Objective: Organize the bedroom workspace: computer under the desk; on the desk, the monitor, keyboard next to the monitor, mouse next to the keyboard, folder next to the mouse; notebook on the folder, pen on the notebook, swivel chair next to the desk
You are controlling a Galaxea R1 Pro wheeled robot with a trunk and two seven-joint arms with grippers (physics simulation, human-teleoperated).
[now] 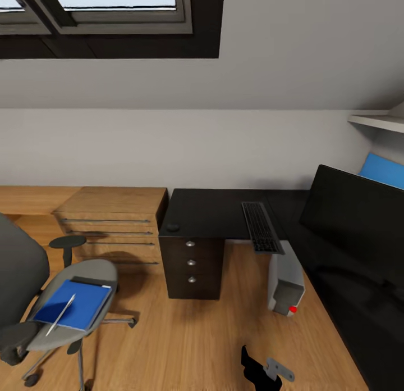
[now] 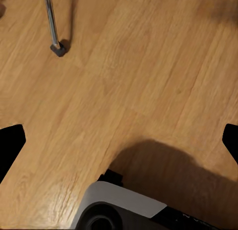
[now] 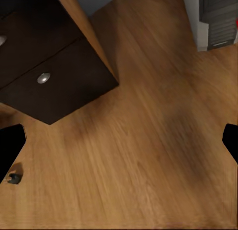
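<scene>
Three things left on chair, lower left of head view: blue folder, pen across it, dark notebook peeking behind. Keyboard, mouse, monitor already on desk; computer below. Both grippers spread wide, nothing held. Tip, my guess: roll closer, grab pen first so it won't slide off.

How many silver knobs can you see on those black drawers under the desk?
3 on the black drawers, stacked in a column: top knob, middle knob, bottom knob. None looks hidden from the head view.
</scene>
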